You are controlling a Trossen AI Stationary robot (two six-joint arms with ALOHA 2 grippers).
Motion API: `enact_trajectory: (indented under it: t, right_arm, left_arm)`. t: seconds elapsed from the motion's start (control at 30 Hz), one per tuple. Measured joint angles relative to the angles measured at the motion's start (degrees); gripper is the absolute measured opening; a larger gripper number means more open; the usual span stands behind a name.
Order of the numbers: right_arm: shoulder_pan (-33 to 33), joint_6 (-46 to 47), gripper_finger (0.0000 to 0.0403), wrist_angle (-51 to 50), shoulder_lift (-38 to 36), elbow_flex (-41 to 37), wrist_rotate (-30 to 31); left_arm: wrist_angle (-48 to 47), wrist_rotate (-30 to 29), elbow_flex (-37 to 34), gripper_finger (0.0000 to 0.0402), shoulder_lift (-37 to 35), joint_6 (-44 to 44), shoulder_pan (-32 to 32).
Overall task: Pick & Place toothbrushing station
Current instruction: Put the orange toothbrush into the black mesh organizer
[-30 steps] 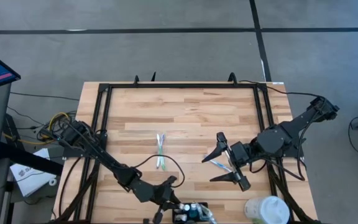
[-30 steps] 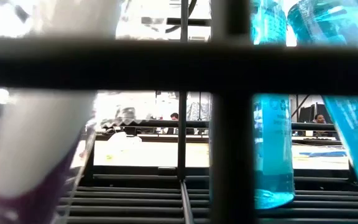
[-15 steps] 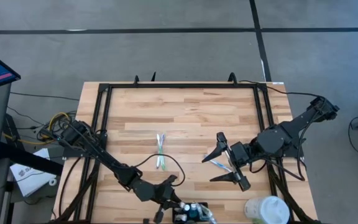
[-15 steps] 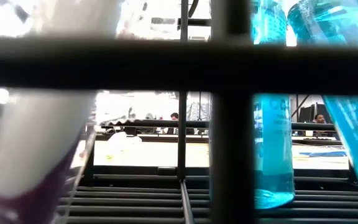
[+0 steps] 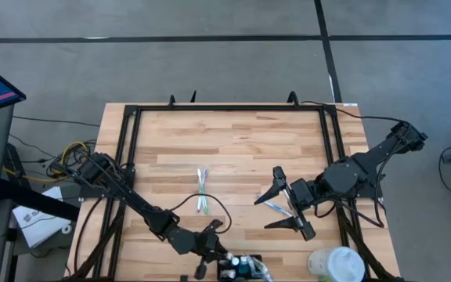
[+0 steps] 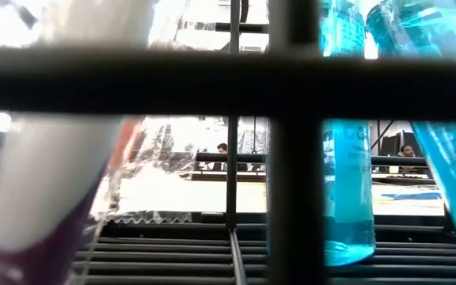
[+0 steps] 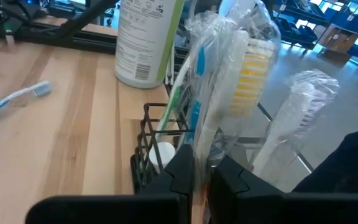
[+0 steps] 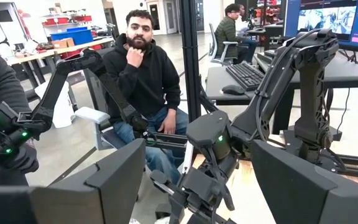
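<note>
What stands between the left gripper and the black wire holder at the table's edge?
Nothing separate is visible. The left gripper is shut on a plastic-wrapped toothbrush right at the black wire holder; only that toothbrush and the other brushes and bottles in the holder are close.

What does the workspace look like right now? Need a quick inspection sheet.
Surface: wooden table inside a black frame.
Job's things: black wire holder at the near table edge, with wrapped brushes standing in it.
Clutter: two toothbrushes mid-table; a blue toothbrush under the right gripper; a white container at the near right corner.
Grippers: left gripper shut on a wrapped toothbrush at the holder; right gripper open, over the table's right side.
Cables: a black cable loops across the table; a bundle off the left edge.
Surroundings: a seated person beyond the table; desks and monitors behind.
</note>
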Motion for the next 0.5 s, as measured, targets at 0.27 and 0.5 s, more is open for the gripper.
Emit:
enact_trajectory:
  t: [0.27,0.5]
  right_arm:
    - [0.00,0.00,0.0282,0.02,0.00,0.00,0.00]
    - [0.00,0.00,0.0282,0.02,0.00,0.00,0.00]
  left_arm:
    - [-0.01,-0.89,0.00,0.0027,0.23,0.00,0.12]
    - [-0.20,-0.88,0.00,0.0020,0.35,-0.02,0.12]
